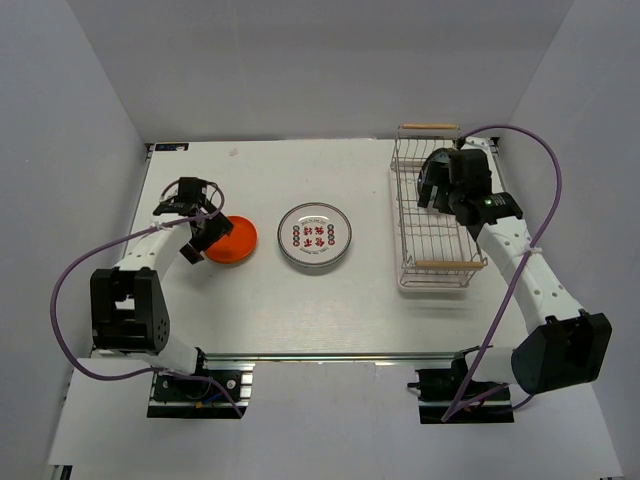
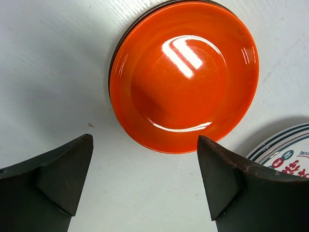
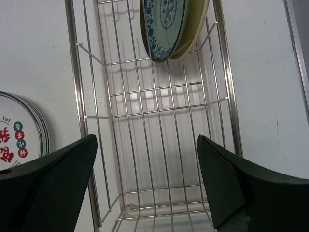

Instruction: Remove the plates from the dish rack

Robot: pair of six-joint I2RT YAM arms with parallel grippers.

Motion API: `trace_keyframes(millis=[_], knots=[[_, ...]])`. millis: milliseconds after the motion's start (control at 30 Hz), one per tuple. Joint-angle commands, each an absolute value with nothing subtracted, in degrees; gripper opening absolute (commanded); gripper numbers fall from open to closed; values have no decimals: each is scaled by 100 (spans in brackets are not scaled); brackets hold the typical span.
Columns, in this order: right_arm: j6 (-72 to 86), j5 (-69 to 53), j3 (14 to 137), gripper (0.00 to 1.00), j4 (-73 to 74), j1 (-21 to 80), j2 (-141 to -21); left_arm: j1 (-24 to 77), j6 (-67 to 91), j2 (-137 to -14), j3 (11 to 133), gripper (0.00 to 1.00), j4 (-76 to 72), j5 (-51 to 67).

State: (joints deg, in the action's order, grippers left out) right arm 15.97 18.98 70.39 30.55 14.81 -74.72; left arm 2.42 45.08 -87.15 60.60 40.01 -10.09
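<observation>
The plain orange-red plate (image 1: 234, 241) lies flat on the table at the left, and fills the upper part of the left wrist view (image 2: 183, 72). My left gripper (image 1: 207, 231) is open and empty (image 2: 145, 140), just off that plate's near rim. A white plate with red motifs (image 1: 314, 236) lies at the table's middle. The silver wire dish rack (image 1: 432, 250) stands at the right. My right gripper (image 1: 438, 188) is open and empty above the rack's floor (image 3: 147, 140). A pale blue-green plate with a blue pattern (image 3: 169, 26) and a tan-yellow plate stand on edge at the rack's far end; the top view mostly hides them.
The white plate's rim shows in the left wrist view (image 2: 285, 147) and the right wrist view (image 3: 19, 135), left of the rack's wall (image 3: 77, 96). The rack has a wooden handle at each short end (image 1: 448, 264). Grey walls enclose the table.
</observation>
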Motion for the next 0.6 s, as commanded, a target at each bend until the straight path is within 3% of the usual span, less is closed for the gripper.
trace_keyframes(millis=[0, 233, 567], knots=[[1512, 2030, 7232, 89, 3076, 1371, -7576, 220, 4526, -8719, 6354, 98, 4131, -1090], [1222, 1969, 7890, 89, 2945, 1169, -8497, 343, 4175, -8176, 6899, 98, 4245, -791], [765, 2601, 9517, 89, 3119, 1143, -9983, 343, 3858, -7426, 6486, 98, 3752, -624]])
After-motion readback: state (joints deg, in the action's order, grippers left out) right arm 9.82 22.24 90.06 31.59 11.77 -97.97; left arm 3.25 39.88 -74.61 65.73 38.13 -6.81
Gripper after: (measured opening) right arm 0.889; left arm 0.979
